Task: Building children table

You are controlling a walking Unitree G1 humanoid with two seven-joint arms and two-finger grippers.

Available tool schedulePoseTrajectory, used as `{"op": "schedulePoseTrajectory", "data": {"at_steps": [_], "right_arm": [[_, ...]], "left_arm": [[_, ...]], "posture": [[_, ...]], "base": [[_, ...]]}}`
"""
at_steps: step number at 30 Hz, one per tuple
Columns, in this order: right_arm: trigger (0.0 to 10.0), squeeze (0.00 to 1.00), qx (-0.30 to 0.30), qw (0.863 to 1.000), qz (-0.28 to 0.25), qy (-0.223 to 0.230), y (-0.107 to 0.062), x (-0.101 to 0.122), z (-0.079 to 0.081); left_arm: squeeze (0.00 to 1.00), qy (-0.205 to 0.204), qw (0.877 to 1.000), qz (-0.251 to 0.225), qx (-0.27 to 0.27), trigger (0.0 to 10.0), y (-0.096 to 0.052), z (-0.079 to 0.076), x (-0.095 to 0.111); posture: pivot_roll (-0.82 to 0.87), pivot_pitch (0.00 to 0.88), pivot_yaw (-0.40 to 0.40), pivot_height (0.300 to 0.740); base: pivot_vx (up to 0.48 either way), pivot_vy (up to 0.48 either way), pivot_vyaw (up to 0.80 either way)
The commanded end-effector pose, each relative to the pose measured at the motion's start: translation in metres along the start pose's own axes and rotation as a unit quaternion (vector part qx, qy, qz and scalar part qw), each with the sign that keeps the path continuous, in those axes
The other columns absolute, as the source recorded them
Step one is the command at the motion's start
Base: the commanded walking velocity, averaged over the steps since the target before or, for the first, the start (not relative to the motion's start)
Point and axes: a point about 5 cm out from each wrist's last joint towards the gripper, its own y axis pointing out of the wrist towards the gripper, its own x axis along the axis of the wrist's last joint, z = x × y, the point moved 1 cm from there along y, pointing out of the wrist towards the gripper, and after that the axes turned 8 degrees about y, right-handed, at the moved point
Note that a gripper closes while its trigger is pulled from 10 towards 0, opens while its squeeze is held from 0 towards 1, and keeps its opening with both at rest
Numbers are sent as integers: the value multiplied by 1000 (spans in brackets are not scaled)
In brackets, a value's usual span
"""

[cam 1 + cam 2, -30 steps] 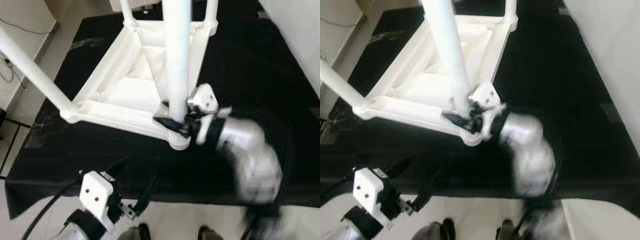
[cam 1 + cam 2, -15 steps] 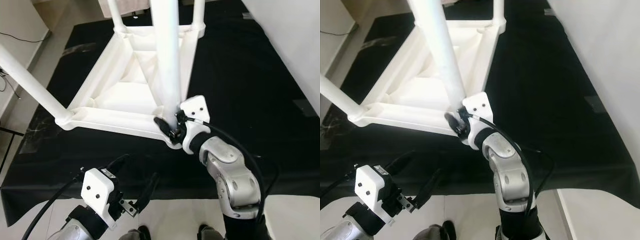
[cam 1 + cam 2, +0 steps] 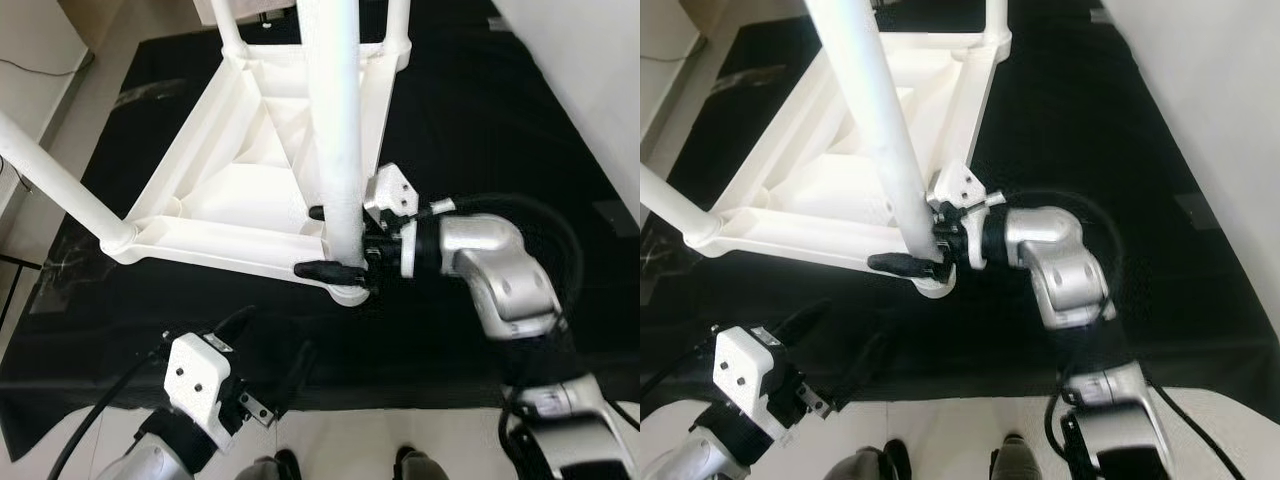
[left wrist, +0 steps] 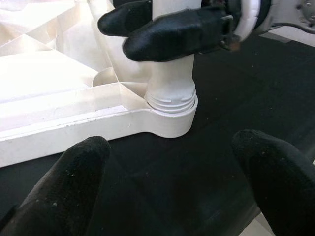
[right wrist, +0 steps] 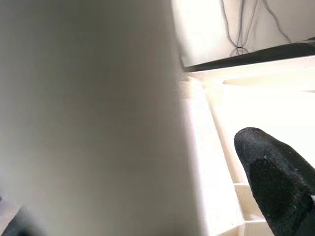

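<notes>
While the white table frame (image 3: 250,190) lies upside down on the black mat (image 3: 480,120), a slanted leg (image 3: 55,175) rises from its corner on the robot's left side. Nearer the robot than that corner, the left gripper (image 3: 268,362) hangs low over the mat's near edge, clear of the frame, its two black fingers (image 4: 69,191) spread wide with nothing between them. In the left wrist view they point across bare mat toward the frame's near corner socket (image 4: 170,115), well apart from it. Two more legs stand at the far corners of the frame. To the right of the left gripper, a thick white leg (image 3: 335,120) stands upright in that near corner socket, its threaded base seated in the ring. The right gripper (image 3: 322,241) reaches in from the frame's right side and is open around this leg just above the socket, one finger on each side of the tube. Right of the frame, the silver right arm (image 3: 495,265) bends over open mat.
</notes>
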Motion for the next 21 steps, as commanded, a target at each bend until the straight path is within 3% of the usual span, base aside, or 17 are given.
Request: {"op": "schedulePoseTrajectory", "data": {"at_steps": [1, 2, 12, 17, 18, 19, 20, 21], "right_arm": [[10000, 0, 14, 1000, -6, 10, 7, -4, 1], [0, 0, 17, 1000, -6, 19, 5, -6, 0], [0, 0, 39, 999, -11, 27, -14, -13, 3], [0, 0, -61, 997, -30, 33, -27, -17, 3], [0, 0, -129, 990, -34, 46, -26, -21, 3], [0, 0, -300, 953, -2, 48, -29, -35, 0], [0, 0, -300, 953, -2, 48, -29, -35, 0], [0, 0, -456, 887, 31, 63, -43, -51, 6]], "left_arm": [[0, -2, 1000, 6, 2, 10000, -3, -2, -1], [0, -2, 1000, 6, 3, 10000, -3, -2, -1], [0, -7, 1000, 2, 3, 10000, -2, -4, 0], [0, -7, 1000, 1, 3, 10000, -2, -3, 0], [0, -7, 1000, 1, 4, 10000, -2, -2, 0], [0, -6, 1000, 1, 5, 10000, -3, 0, -1], [0, -6, 1000, 1, 5, 10000, -3, 0, -1], [0, -6, 1000, 1, 6, 10000, -3, 1, -1]], "posture": [[18, 267, 96, 740], [15, 276, 95, 740], [-25, 299, 83, 740], [-35, 305, 77, 740], [-41, 307, 74, 740], [-53, 311, 84, 740], [-53, 311, 84, 740], [-60, 314, 88, 740]], "base": [[0, 0, 0], [0, 0, 0], [0, 0, 0], [0, 0, 0], [0, 0, 0], [0, 0, 0], [0, 0, 0], [0, 0, 0]]}}
